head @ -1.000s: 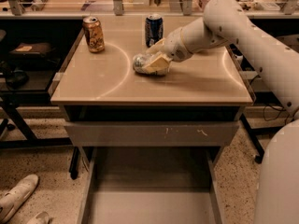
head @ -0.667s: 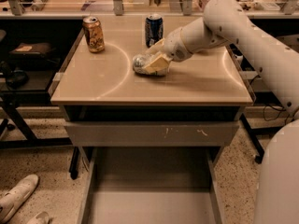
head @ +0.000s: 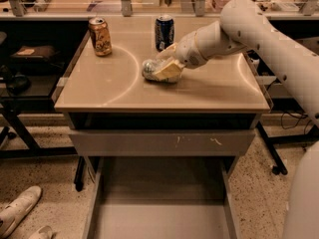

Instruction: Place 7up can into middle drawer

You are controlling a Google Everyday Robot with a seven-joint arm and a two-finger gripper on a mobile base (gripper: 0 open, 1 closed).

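7up can (head: 148,69) lies on surface (head: 114,91), near blue can (head: 164,32). Claw (head: 160,68) hugs it, fingers (head: 169,71) tight on both sides. Squeeze softly, lift straight up, then carry down to open middle drawer (head: 162,218) below

The 7up can (head: 150,69) was small, silvery-white and crinkled, with a shiny skin. It seemed to lie on its side on the desk (head: 209,91), a little right of the top's middle. The tool (head: 167,66) sat right at it and hid the can's right part. The middle drawer (head: 159,218) stood pulled out low under the desk's front edge. It was wide, shallow and grey, with thin raised side walls and a plain flat floor, well apart from the can.
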